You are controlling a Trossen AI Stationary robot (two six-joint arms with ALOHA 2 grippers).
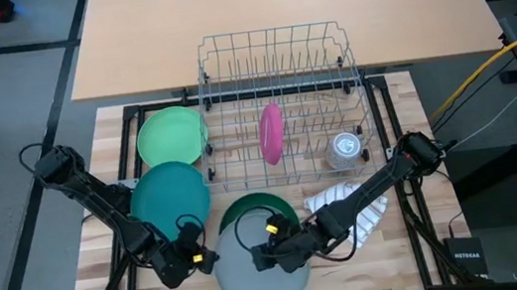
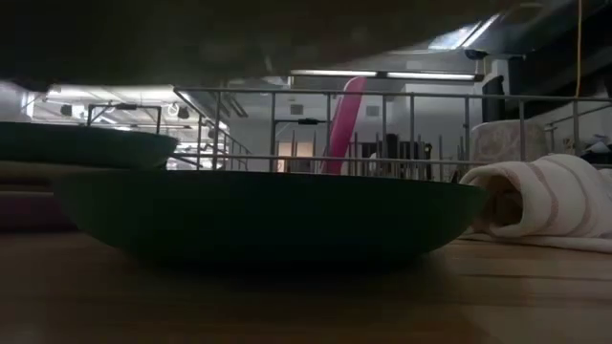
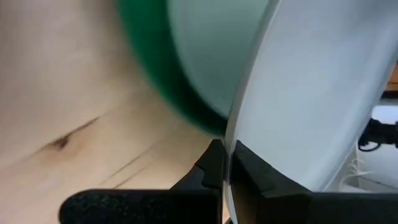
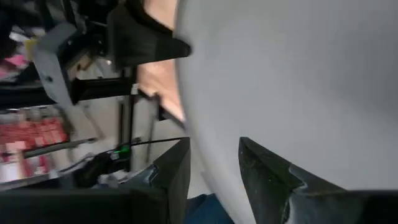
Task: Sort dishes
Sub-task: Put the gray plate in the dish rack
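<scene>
left tool (image 1: 206,259) is clamped tight on the rim of the round grey plastic plate (image 1: 257,283), right tool (image 1: 265,256) part open above its face, so lift slow and level, clearing the dark green bowl (image 1: 265,209) just beyond.

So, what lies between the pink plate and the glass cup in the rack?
Only bare rack wires between the pink plate and glass cup, seen in the high view.
</scene>
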